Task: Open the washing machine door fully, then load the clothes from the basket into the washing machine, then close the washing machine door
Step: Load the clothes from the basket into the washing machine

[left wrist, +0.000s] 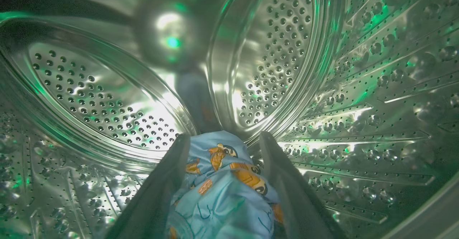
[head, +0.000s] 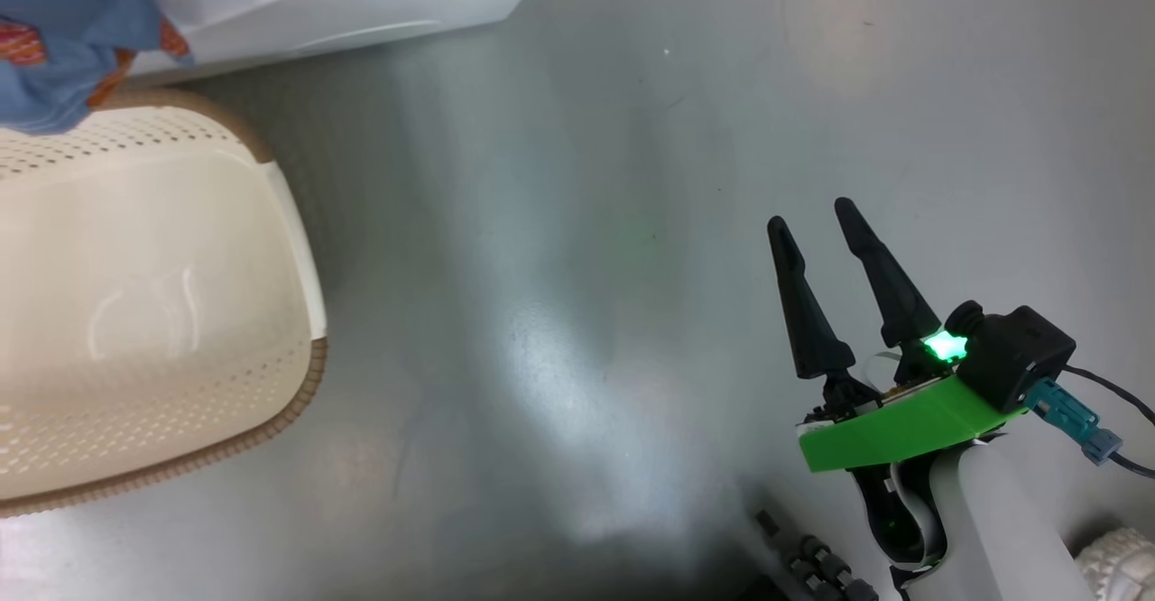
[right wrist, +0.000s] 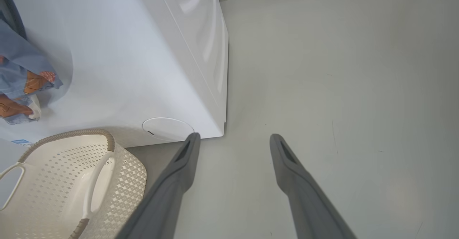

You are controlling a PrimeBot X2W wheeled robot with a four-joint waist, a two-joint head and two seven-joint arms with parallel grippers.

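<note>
Printed light-blue clothes [left wrist: 222,188] lie bunched between the left gripper's [left wrist: 224,135] 2 fingers, which stand spread wide inside the steel drum [left wrist: 107,99] of the washing machine [right wrist: 125,52]. Whether the fabric touches either pad is hard to tell. More of that blue cloth hangs at the machine's front, above the basket [head: 311,384], whose inside looks bare. The right gripper [head: 812,213] hovers wide and empty over the floor [head: 586,267]. Such fabric is light, limp and unbreakable, but it drapes and trails. So 1 pinch on a thick fold near the middle of the bundle should serve best, while a hem grip would likely leave a tail caught at the opening.
</note>
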